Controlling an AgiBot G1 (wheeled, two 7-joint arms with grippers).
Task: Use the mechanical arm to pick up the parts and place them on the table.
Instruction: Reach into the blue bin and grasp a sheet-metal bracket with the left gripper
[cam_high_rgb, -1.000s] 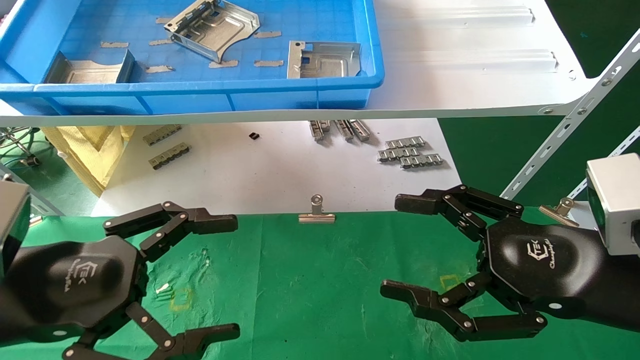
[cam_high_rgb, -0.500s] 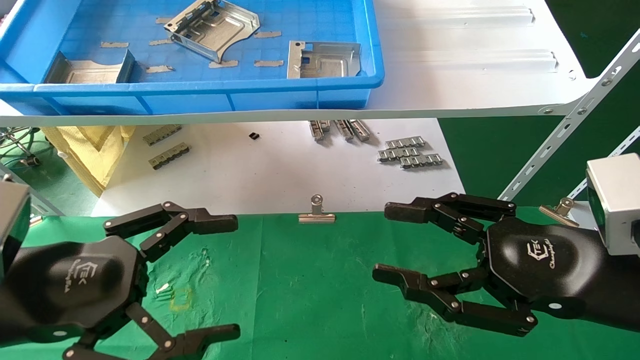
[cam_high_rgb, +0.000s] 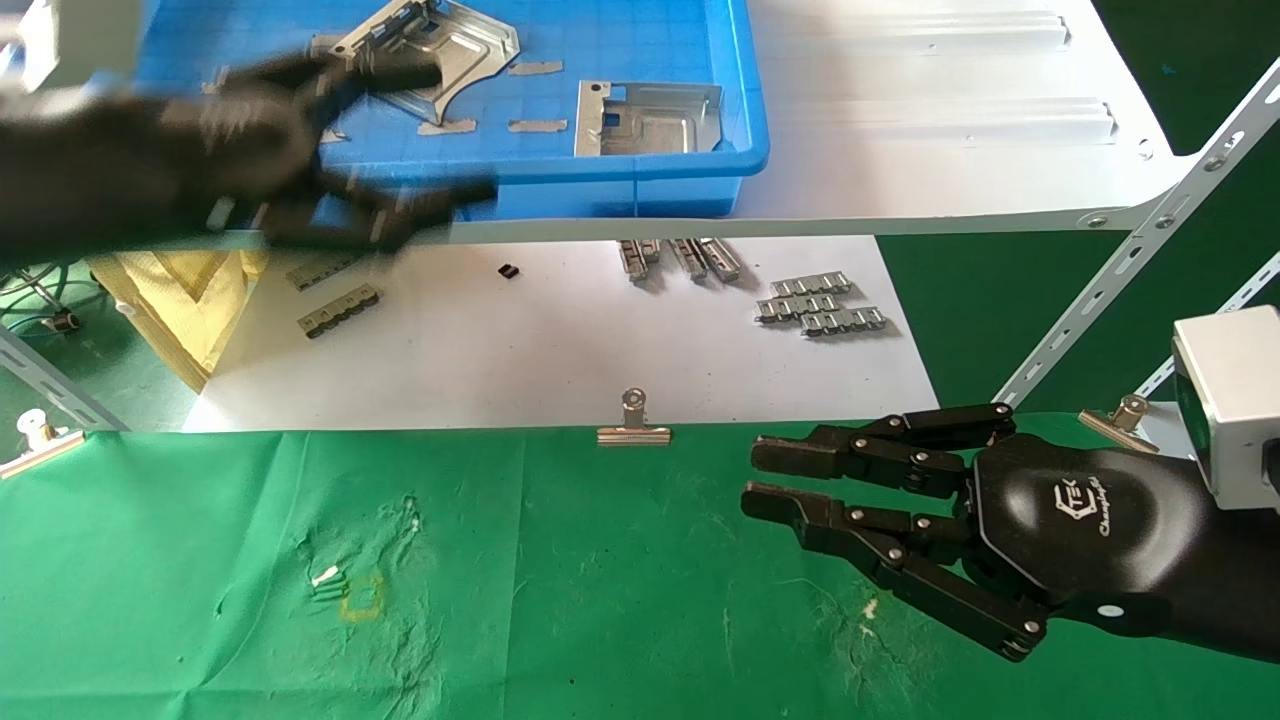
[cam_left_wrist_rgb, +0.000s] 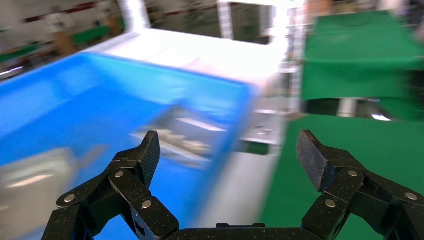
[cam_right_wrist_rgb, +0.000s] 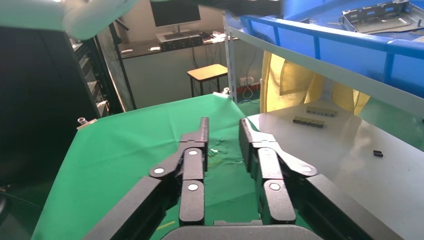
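Two silver-grey parts show in the blue tray (cam_high_rgb: 600, 165): one at the back (cam_high_rgb: 450, 45) and one by the right wall (cam_high_rgb: 650, 120). My left gripper (cam_high_rgb: 455, 135) is open and empty, raised over the tray's front rim, its upper finger close to the back part. In the left wrist view its jaws (cam_left_wrist_rgb: 230, 150) stand wide apart, with a blurred part (cam_left_wrist_rgb: 185, 132) beyond them. My right gripper (cam_high_rgb: 755, 477) hovers high over the green table (cam_high_rgb: 560, 600) at the right. Its fingers (cam_right_wrist_rgb: 223, 132) stand nearly together and hold nothing.
The tray stands on a white shelf board (cam_high_rgb: 950, 130) with a slanted strut (cam_high_rgb: 1130, 260) at the right. Below lie ridged metal strips (cam_high_rgb: 820, 305). A binder clip (cam_high_rgb: 633, 425) holds the cloth's far edge. A yellow bag (cam_high_rgb: 190, 290) hangs at the left.
My left gripper has risen fast from over the green cloth to the blue tray. My right gripper's fingers have closed from wide open to nearly together.
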